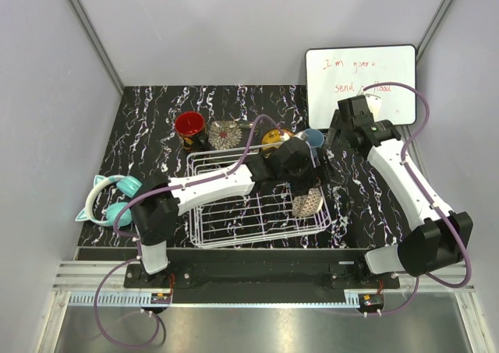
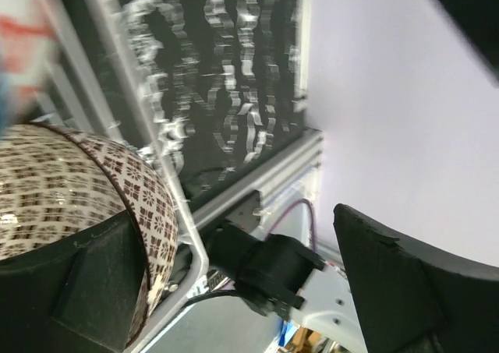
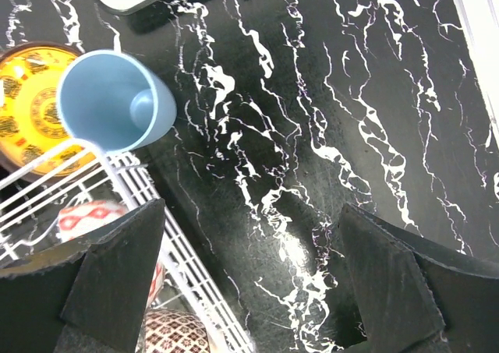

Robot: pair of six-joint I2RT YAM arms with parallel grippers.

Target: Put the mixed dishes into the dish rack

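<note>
On black, white-veined marble-look tabletop (image 1: 156,104), the thin white-wire dish rack (image 1: 234,232) sits centre. Left gripper (image 1: 306,188) hangs over its right end, fingers (image 2: 405,283) spread apart, gripping nothing. Beige-brown checked bowl (image 1: 309,205) lies tilted inside the rack by the right wires, just beside 1 finger. Behind the rack on the table: glossy red mug (image 1: 189,125), floral saucer (image 1: 226,134), yellow patterned plate (image 1: 272,139), smooth light blue cup (image 1: 314,138) at the rack corner. Right gripper (image 3: 249,213) hovers near the cup, jaws wide, empty. Whiteboard (image 1: 360,76) stands far right; teal rounded objects (image 1: 117,201) lie left of the rack.
</note>
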